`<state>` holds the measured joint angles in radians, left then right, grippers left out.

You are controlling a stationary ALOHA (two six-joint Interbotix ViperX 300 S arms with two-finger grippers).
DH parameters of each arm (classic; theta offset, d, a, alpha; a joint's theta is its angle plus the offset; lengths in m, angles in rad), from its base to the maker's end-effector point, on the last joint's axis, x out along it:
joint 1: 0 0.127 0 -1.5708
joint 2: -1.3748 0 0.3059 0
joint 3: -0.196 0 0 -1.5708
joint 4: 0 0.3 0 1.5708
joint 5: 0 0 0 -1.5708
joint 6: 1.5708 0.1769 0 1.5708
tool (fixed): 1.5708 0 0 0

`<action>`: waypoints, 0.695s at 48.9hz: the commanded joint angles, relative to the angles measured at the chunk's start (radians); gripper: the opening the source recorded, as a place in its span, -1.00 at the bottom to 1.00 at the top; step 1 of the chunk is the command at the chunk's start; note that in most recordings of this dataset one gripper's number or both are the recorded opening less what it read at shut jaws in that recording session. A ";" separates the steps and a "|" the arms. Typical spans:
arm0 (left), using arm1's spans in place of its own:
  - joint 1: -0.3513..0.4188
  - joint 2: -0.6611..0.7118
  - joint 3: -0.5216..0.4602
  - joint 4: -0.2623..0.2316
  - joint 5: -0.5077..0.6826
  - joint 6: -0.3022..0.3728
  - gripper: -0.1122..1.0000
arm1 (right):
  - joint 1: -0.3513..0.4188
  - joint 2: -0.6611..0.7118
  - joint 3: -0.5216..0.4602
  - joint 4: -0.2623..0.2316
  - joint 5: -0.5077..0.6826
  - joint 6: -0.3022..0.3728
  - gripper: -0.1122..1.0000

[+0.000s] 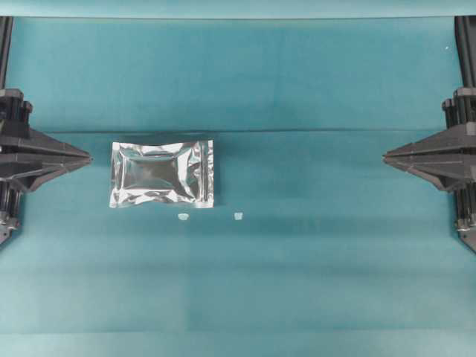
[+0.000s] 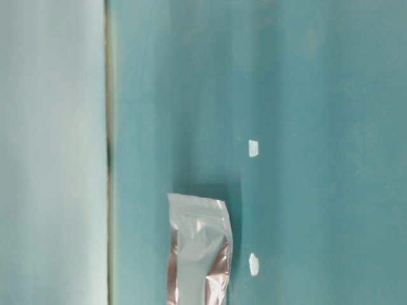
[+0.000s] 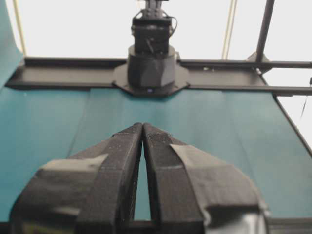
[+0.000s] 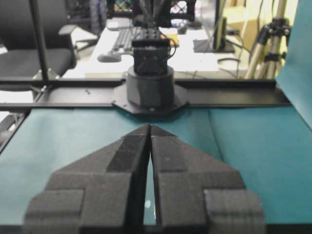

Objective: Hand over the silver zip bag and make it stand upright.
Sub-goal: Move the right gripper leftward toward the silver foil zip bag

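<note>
My left gripper (image 3: 142, 126): fingertips together at the point, nothing between them. It sits at the left edge of the table in the overhead view (image 1: 88, 158), raised off the cloth, pointing toward the middle.

My right gripper (image 4: 149, 126): tips likewise pressed together, nothing held. Overhead it sits at the right edge (image 1: 385, 156), mirroring the left, pointing inward.

Straight ahead of each wrist camera: the opposite arm's base on a black rail at the far table edge.

Silver zip bag (image 1: 162, 173): lying flat on the teal cloth (image 1: 312, 89), left of centre, long side running left to right, foil crinkled and reflective. It is near my left gripper but apart from it, and well apart from my right. The table-level view shows one end of it (image 2: 198, 248), cut off by the lower edge of the picture.

Two small white bits on the cloth just below the bag overhead: one under its middle (image 1: 183, 217), one just past its lower right corner (image 1: 239, 216). Neither touches the bag.
</note>
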<state>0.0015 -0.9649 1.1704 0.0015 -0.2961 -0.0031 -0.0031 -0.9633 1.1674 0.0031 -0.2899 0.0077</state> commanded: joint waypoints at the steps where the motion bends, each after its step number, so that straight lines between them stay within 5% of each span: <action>1: -0.005 0.028 -0.014 0.018 0.006 0.002 -0.54 | 0.003 0.015 -0.003 0.002 -0.006 0.008 -0.64; 10: -0.005 0.040 -0.035 0.018 0.144 -0.014 -0.80 | 0.005 0.064 -0.006 0.094 0.009 0.104 -0.80; 19: -0.005 0.037 -0.091 0.018 0.290 -0.011 -0.80 | 0.006 0.143 -0.046 0.094 0.040 0.218 -0.80; 34: -0.003 0.040 -0.098 0.020 0.408 -0.005 -0.80 | 0.002 0.356 -0.117 0.101 0.055 0.503 -0.80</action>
<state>-0.0015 -0.9311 1.0953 0.0184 0.0844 -0.0061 0.0000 -0.6443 1.0815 0.1012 -0.2224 0.4587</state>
